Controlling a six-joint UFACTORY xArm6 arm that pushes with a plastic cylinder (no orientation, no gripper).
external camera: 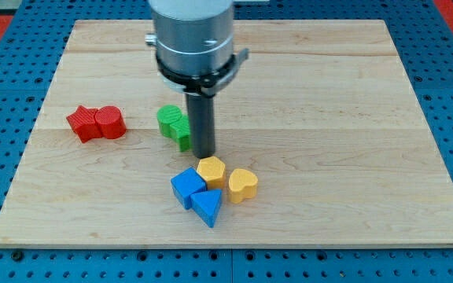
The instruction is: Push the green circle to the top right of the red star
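The green circle (170,119) lies left of the board's middle, touching a second green block (183,137) at its lower right, partly hidden by the rod. The red star (82,123) lies at the view's left, touching a red round block (111,122) on its right. My tip (204,155) is on the board just right of the green pair, close beside the lower green block and above the yellow hexagon.
Below the tip sits a cluster: a yellow hexagon (211,170), a yellow heart (243,185), a blue cube (187,186) and a blue triangle (208,207). The wooden board (352,118) lies on a blue perforated table.
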